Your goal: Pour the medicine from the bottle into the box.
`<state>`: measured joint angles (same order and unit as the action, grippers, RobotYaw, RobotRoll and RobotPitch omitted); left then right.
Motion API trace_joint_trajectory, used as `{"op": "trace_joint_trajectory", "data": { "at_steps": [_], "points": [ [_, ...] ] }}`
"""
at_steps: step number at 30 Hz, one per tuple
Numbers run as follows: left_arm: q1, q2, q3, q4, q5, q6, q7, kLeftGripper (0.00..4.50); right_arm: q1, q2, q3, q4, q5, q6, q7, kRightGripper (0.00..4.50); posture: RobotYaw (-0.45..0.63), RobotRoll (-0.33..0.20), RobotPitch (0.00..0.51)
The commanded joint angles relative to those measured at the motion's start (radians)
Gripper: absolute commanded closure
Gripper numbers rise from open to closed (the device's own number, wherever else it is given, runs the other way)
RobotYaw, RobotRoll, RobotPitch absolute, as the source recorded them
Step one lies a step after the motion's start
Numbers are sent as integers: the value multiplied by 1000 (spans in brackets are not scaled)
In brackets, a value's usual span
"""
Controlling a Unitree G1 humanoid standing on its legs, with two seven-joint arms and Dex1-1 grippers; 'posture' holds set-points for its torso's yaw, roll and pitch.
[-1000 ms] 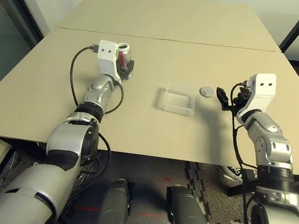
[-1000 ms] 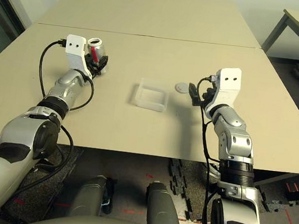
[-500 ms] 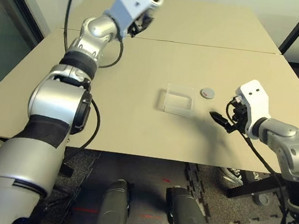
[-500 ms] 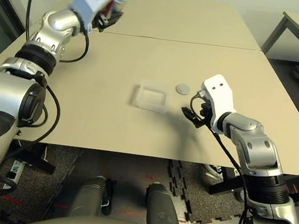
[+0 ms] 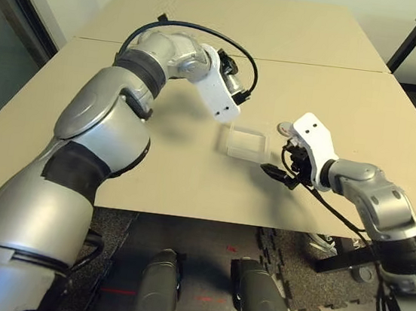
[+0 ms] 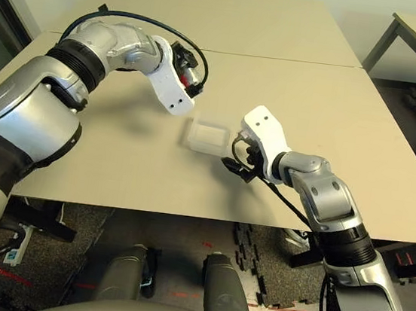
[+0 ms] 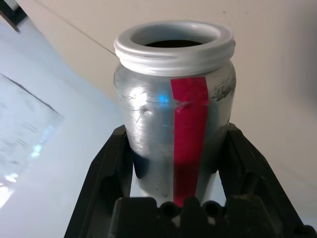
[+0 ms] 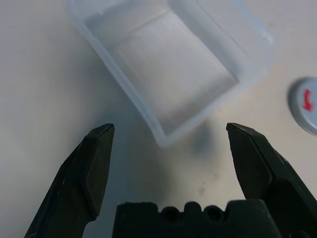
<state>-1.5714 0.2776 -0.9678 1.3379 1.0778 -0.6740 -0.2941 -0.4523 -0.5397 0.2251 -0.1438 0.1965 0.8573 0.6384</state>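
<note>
Small silver bottle [image 7: 174, 124] with a red stripe, cap off, mouth open, pinched between two black fingers and held up in the air just beside the box. Clear, shallow square box [image 8: 168, 69] flat on the bench, with nothing to be seen inside.

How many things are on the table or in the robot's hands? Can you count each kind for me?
Bottle, open-topped and clamped in the left gripper: 1
Clear box on the table, in front of the open right gripper: 1
Loose grey cap beside the box: 1
Total: 3
</note>
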Motion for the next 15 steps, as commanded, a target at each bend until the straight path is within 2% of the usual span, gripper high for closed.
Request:
{"op": "trace_joint_trajectory", "data": {
  "at_steps": [1, 8, 12, 15],
  "points": [
    [-17, -38, -27, 10, 31, -22, 37, 1865, -12, 19, 1, 25, -10, -12, -12, 0, -250, 0, 55],
    [-6, -66, 12, 21, -2, -16, 21, 1865, -4, 23, -15, 29, -17, -13, -22, 0, -265, 0, 62],
    [4, -58, -21, 19, 40, -3, 53, 1865, -5, 17, -19, 29, -17, -12, -19, 0, -263, 0, 65],
    [24, -58, 47, 29, -32, -1, -6, 1865, -10, 18, -20, 34, -18, -15, -20, 0, -263, 0, 64]
  ]
}}
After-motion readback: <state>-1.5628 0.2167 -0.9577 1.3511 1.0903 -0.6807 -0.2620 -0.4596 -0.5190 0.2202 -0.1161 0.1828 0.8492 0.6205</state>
